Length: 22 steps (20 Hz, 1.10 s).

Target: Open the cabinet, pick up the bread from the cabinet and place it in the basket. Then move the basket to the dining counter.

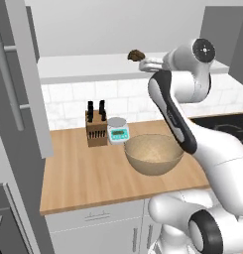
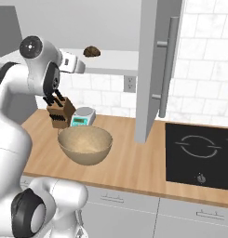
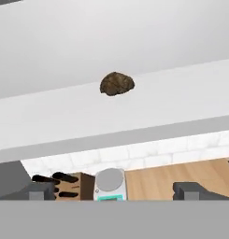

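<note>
Brown bread [image 3: 117,84] beyond end effector [image 3: 115,190]

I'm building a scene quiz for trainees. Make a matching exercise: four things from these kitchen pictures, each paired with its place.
Things:
1. small dark brown bread
2. round tan woven basket
3. brown wooden knife block
4. black induction hob

Places:
A. by the tiled wall, left of the scale
B. on the open cabinet's shelf
C. set into the counter's right end
D. on the wood counter, before the scale

Pairs: 1-B, 2-D, 3-A, 4-C

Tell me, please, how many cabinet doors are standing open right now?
2: one open door at the left edge of the left base view, the other right of the basket in the right base view. More may be hidden.
</note>
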{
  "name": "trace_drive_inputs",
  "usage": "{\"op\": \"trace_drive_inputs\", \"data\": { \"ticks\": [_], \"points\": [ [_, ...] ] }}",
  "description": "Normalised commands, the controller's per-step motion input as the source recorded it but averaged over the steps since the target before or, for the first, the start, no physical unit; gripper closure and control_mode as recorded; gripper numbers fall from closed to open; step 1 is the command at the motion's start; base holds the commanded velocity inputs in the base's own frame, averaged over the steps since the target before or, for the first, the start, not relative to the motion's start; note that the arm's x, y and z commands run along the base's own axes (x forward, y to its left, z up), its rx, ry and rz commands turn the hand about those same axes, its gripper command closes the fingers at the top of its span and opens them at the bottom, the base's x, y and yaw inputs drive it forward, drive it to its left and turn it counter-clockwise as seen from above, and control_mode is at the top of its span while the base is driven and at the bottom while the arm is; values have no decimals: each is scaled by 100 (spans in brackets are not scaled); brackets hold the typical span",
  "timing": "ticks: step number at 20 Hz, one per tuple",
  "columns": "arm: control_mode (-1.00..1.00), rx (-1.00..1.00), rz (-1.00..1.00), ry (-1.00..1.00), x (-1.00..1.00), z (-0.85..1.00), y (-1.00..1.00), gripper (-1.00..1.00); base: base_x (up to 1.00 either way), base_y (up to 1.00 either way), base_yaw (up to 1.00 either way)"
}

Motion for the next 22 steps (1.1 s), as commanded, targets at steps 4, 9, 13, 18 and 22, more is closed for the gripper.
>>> {"op": "trace_drive_inputs", "data": {
  "ticks": [4, 9, 13, 18, 22],
  "points": [
    [-100, -3, 3, -1, 39, 3, 0, -100, 0, 0, 0],
    [-100, -5, 0, 0, 72, 0, -5, -100, 0, 0, 0],
    [-100, -10, 0, -2, 75, 0, -1, -100, 0, 0, 0],
    [-100, -12, 0, 0, 67, 0, 0, -100, 0, 0, 0],
    [-100, -4, 0, 0, 63, 0, 0, -100, 0, 0, 0]
  ]
}}
